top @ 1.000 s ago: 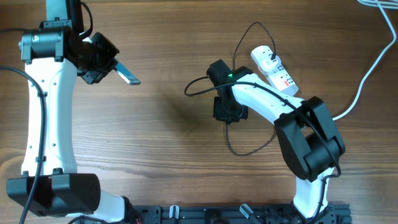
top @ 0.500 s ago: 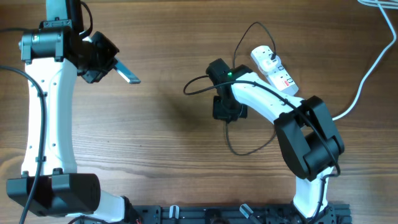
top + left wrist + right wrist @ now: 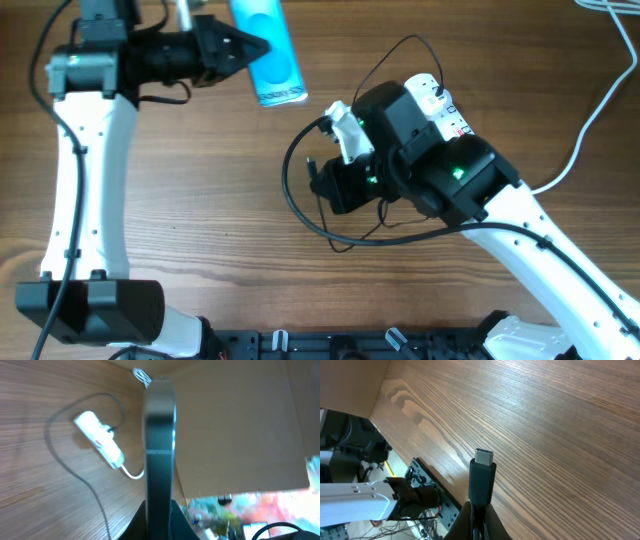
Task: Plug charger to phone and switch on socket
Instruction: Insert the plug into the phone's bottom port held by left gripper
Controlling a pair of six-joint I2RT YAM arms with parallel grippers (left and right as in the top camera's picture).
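Note:
My left gripper [image 3: 240, 47] is shut on the phone [image 3: 268, 50] and holds it in the air near the far edge, just left of the middle, teal screen facing up. In the left wrist view the phone [image 3: 159, 445] shows edge-on, rising from the jaws [image 3: 159, 522]. My right gripper [image 3: 325, 178] is shut on the charger's black connector [image 3: 313, 164], raised above mid-table. In the right wrist view the connector [image 3: 483, 477] sticks up from the jaws [image 3: 477, 520], tip bare. The black cable [image 3: 300, 215] loops below. The white socket [image 3: 442, 98] lies behind the right arm, partly hidden, and shows in the left wrist view [image 3: 100, 437].
The socket's thick white cord [image 3: 590, 115] runs off toward the right edge of the wooden table [image 3: 200, 220]. The black plug sits in the socket's far end [image 3: 432, 97]. Cardboard [image 3: 240, 425] stands beyond the table's right edge.
The left arm has swung toward the far edge and the phone's screen now faces up. The right arm has risen and shifted left with the connector, dragging the cable loop.

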